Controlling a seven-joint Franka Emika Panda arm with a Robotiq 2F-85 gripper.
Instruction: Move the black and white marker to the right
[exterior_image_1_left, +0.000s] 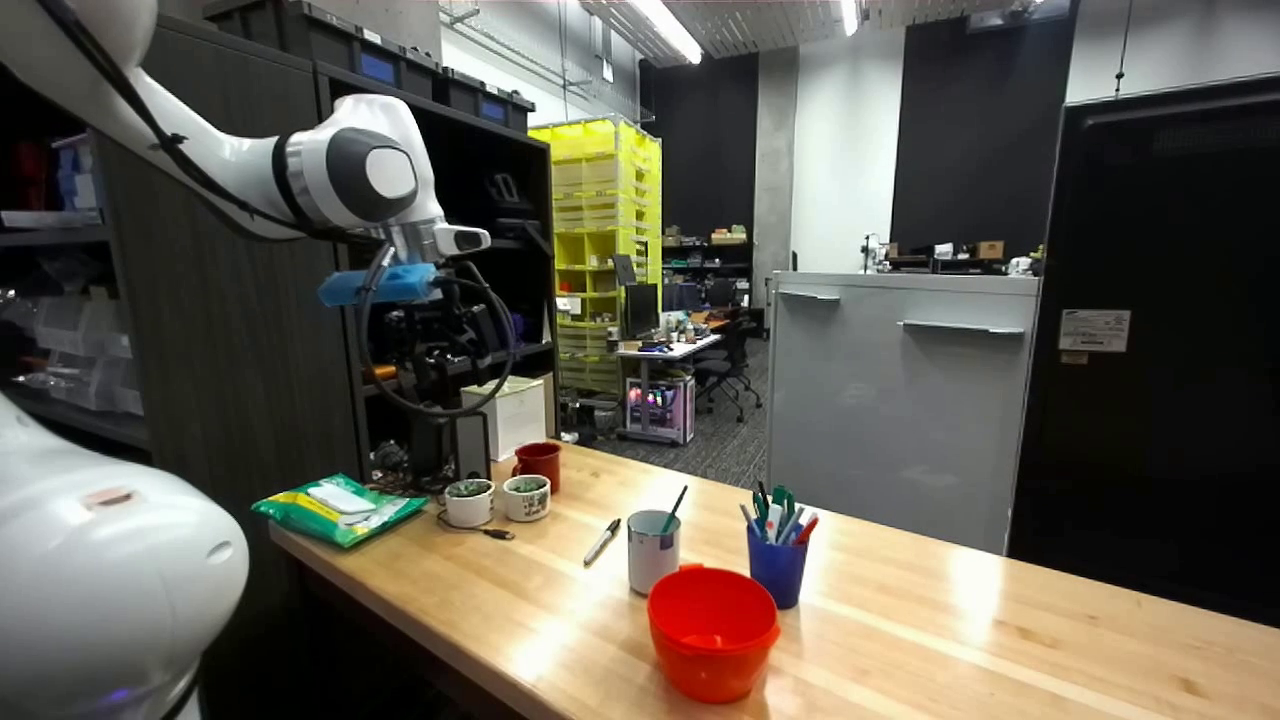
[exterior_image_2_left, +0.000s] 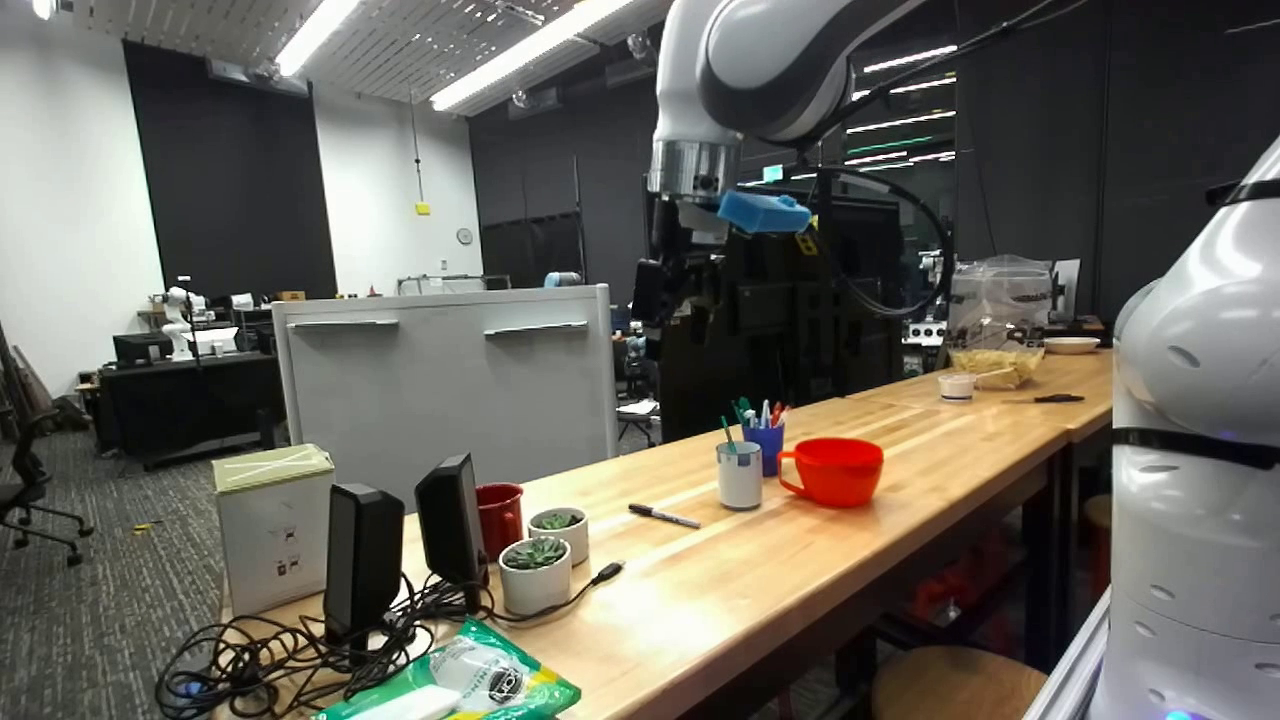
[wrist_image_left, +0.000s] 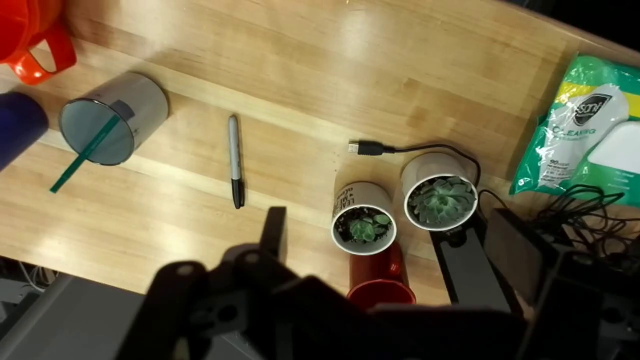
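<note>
The black and white marker lies flat on the wooden table, seen in both exterior views (exterior_image_1_left: 602, 542) (exterior_image_2_left: 664, 516). It has a pale grey-white barrel and a black cap. It also shows whole in the wrist view (wrist_image_left: 236, 161), left of and above the jaws, cap end toward the gripper. My gripper (wrist_image_left: 395, 232) is open with nothing between its fingers. It hangs high above the table, off to the side of the marker, over the end with the plant pots. It looks dark against dark backgrounds in both exterior views (exterior_image_1_left: 425, 370) (exterior_image_2_left: 655, 295).
Close to the marker stands a grey-white cup (exterior_image_1_left: 650, 560) holding a green stick. Beyond are a blue pen cup (exterior_image_1_left: 777, 570) and an orange-red handled bowl (exterior_image_1_left: 712, 660). Two plant pots (wrist_image_left: 364, 220) (wrist_image_left: 437, 200), a red mug (wrist_image_left: 375, 270), speakers (exterior_image_2_left: 365, 560) and cables stand opposite.
</note>
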